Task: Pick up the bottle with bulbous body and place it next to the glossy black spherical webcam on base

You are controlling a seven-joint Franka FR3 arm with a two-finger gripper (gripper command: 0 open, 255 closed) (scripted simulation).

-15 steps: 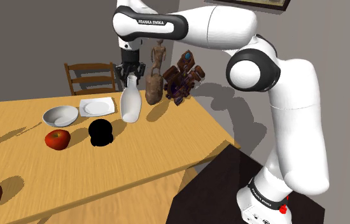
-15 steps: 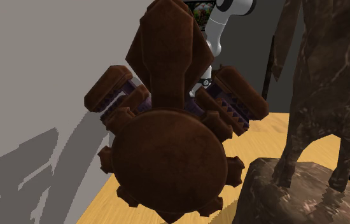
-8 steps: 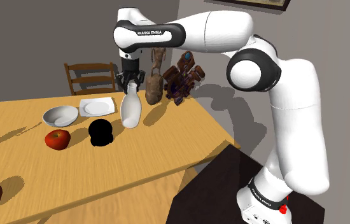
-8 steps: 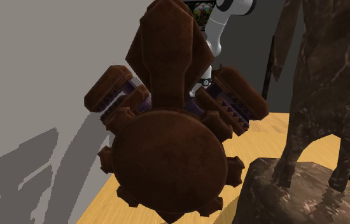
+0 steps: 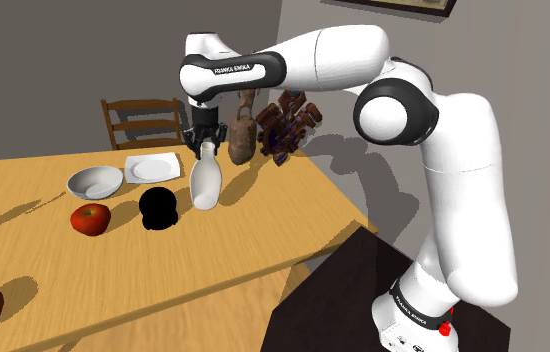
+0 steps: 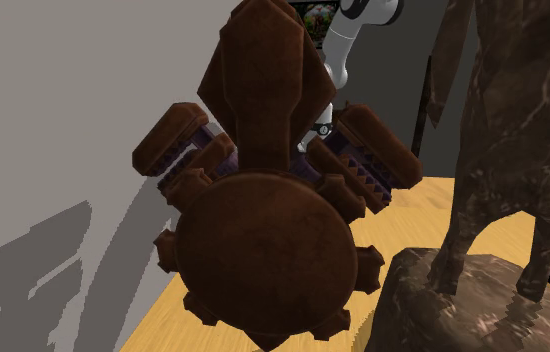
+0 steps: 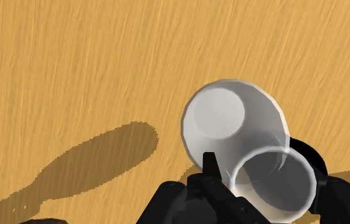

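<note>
A white bottle (image 5: 205, 180) with a bulbous body and a narrow neck hangs tilted from my gripper (image 5: 206, 142), which is shut on its neck. It is just to the right of the glossy black round webcam (image 5: 159, 208) on the wooden table (image 5: 263, 230) in the shoulder view. I cannot tell whether its base touches the wood. In the wrist view I look down the bottle (image 7: 231, 124), my gripper (image 7: 270, 198) clasps its open rim, and its shadow lies apart on the wood.
A white bowl (image 5: 95, 181), a white plate (image 5: 153, 167) and a red apple (image 5: 90, 218) lie left of the webcam. Brown statues (image 5: 243, 125) stand behind the bottle, and a chair (image 5: 143, 122) stands at the far edge. A brown geared sculpture (image 6: 263, 250) stands close in the second exterior view.
My gripper has carried the bottle down and nearer to the webcam. The bottle now leans more than before. Nothing else has moved.
</note>
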